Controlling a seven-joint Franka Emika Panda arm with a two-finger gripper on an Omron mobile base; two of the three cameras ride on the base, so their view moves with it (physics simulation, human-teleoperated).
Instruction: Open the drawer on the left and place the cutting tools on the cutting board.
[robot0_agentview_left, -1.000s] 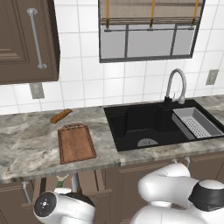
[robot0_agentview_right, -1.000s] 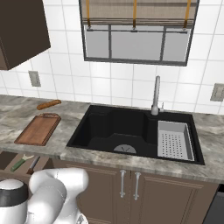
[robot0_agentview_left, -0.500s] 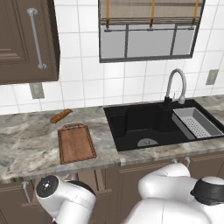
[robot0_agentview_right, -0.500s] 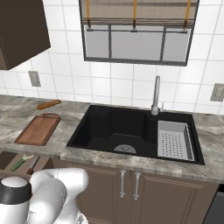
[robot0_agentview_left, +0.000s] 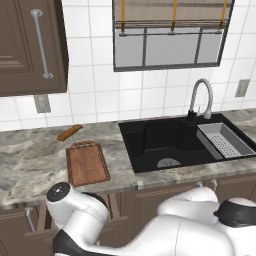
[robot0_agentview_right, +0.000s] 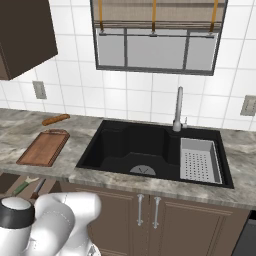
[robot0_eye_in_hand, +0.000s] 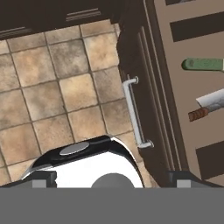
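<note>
The drawer stands pulled out below the left counter; its panelled front and silver bar handle run down the middle of the hand view. Inside it lie the cutting tools: a green-handled peeler and a grey-bladed knife with a reddish handle. In the right base view the peeler and the knife show in the open drawer. The cutting board lies bare on the counter. My gripper hovers open in front of the drawer, above the floor, holding nothing.
An orange-brown bread stick lies behind the board near the wall. A black sink with a grey strainer tray and a tap is to the right. My own arm hides the drawer in the left base view.
My arm's wrist has risen in front of the open drawer in the left base view, covering more of it. The drawer, tools and board have not moved.
</note>
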